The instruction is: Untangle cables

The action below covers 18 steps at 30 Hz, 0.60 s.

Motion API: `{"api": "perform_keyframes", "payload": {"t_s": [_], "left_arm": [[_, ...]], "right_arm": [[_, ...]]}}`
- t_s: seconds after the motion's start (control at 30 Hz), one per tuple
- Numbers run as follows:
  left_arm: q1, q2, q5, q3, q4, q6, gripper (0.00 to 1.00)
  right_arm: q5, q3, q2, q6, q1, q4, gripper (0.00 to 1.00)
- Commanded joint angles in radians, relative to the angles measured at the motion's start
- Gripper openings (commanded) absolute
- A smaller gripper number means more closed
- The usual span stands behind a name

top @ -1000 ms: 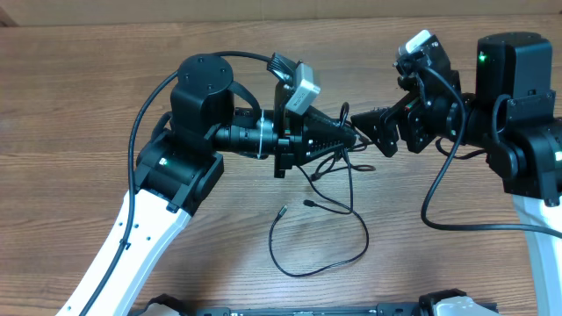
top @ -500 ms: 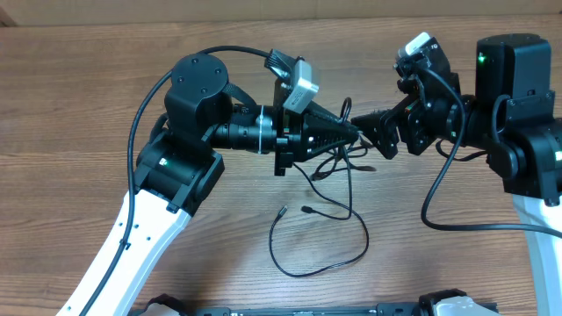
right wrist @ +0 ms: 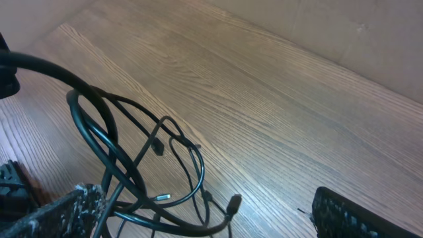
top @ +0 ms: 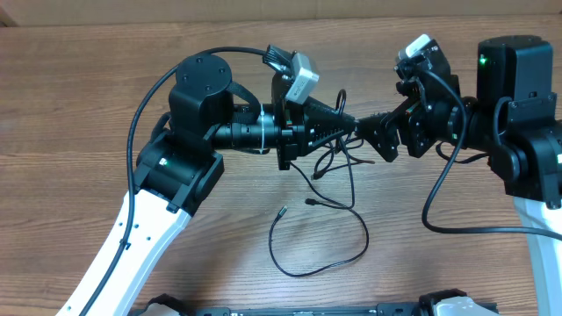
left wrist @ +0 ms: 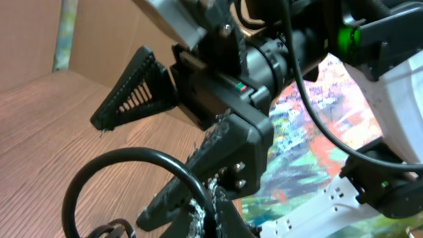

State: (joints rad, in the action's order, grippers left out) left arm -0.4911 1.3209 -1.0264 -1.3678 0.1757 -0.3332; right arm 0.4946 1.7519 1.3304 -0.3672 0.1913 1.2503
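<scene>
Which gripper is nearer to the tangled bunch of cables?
Left. The left gripper is shut on the cables, which dangle from its fingertips. The right gripper stands open just beyond, facing the left one, and is not gripping them.

One left claw, one right claw, one bunch of cables, one table
</scene>
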Motion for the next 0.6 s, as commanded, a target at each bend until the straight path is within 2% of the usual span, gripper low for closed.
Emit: {"api": "perform_keyframes", "payload": {"t_s": [0.0,0.17,0.27,0.43,0.57], "left_arm": [[-0.026,-0.001,0.017,-0.010,-0.045,-0.057,0.04],[-0.056,-0.001,0.040,-0.009,-0.092,-0.103,0.04],[-0.062,-0.001,0.029,-0.009,-0.126,-0.154,0.04],[-0.062,-0.001,-0.075,-0.010,-0.200,-0.204,0.04],[-0.064,-0.001,-0.157,-0.009,-0.291,-0.290,0.04]], "right_arm": [[0.045,0.009,-0.006,-0.004,0.004,0.002,1.00],[0.045,0.009,0.006,-0.004,0.004,0.000,1.00],[-0.026,0.009,0.023,0.000,0.004,0.000,1.00],[-0.079,0.009,0.041,0.001,0.004,-0.017,1.00],[-0.079,0.009,0.050,0.002,0.004,-0.055,1.00]]}}
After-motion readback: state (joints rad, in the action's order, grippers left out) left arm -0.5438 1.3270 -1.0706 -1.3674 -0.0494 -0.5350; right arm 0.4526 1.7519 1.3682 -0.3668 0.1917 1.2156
